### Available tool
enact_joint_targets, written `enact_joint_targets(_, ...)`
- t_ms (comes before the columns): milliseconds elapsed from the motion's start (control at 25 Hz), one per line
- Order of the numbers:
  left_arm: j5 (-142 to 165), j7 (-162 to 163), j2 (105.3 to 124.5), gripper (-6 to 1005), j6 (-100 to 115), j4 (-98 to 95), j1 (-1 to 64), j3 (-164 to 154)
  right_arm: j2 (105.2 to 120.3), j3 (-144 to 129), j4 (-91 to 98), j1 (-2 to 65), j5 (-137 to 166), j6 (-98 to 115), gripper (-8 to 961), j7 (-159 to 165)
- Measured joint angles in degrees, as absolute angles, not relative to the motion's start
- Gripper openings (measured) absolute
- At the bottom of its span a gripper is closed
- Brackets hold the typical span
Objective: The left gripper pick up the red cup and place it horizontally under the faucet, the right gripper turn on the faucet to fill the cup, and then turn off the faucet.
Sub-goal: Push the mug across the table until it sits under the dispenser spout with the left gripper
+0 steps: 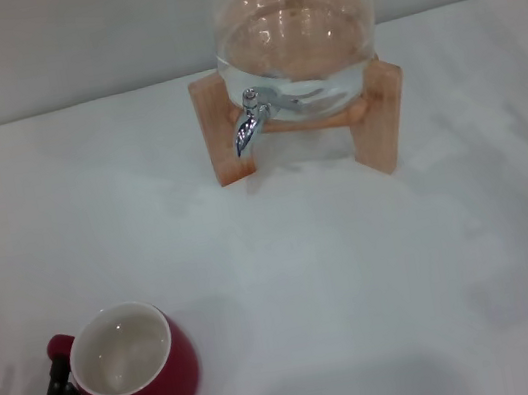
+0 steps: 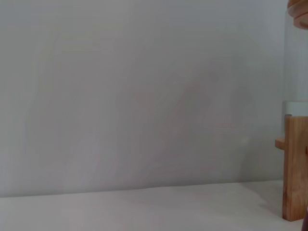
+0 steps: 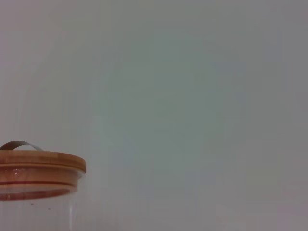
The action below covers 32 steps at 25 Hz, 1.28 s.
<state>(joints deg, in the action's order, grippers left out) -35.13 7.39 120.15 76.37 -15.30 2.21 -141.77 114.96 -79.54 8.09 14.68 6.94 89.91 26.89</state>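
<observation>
The red cup [image 1: 136, 369] stands upright at the near left of the white table, white inside, its small handle pointing left. My left gripper [image 1: 18, 372] is at the bottom left corner, low and open. One of its black fingers [image 1: 56, 386] lies right by the cup's handle; the other is further left. The chrome faucet [image 1: 250, 124] sticks out of the front of the clear glass jar [image 1: 299, 44] at the back, spout down. My right gripper is not in view in any picture.
The jar sits on a wooden stand [image 1: 379, 127]; one leg of the stand shows in the left wrist view [image 2: 294, 168]. The jar's wooden lid [image 3: 41, 168] shows in the right wrist view. A grey wall runs behind the table.
</observation>
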Motion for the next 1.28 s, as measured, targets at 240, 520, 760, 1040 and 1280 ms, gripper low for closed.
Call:
enact_joint_targets(240,-35.10,7.38,120.15,877,76.37,-15.29,2.20,-141.76,114.96,-79.54,8.09,14.68,6.94,89.91,859,26.89)
enact_joint_targets(520,-35.01,7.41,120.23,877,76.33,-15.29,2.02,-141.76,114.96,-79.54,8.09,14.74,6.94,89.91,859,27.17)
enact_joint_targets(760,-35.05,7.47,120.32,877,76.29,-15.29,1.82,-141.93,114.96,-79.54,8.08,14.77,6.94,89.91,860,27.19)
enact_joint_targets(1040,-35.39,7.47,120.33,877,76.27,-15.29,1.75,-142.37,114.96,-79.54,8.09,14.77,6.94,89.91,860,27.24)
enact_joint_targets(1280,-35.55,7.81,120.32,877,76.20,-15.24,1.69,-142.37,114.96,-79.54,8.09,14.77,6.94,89.91,860,27.25)
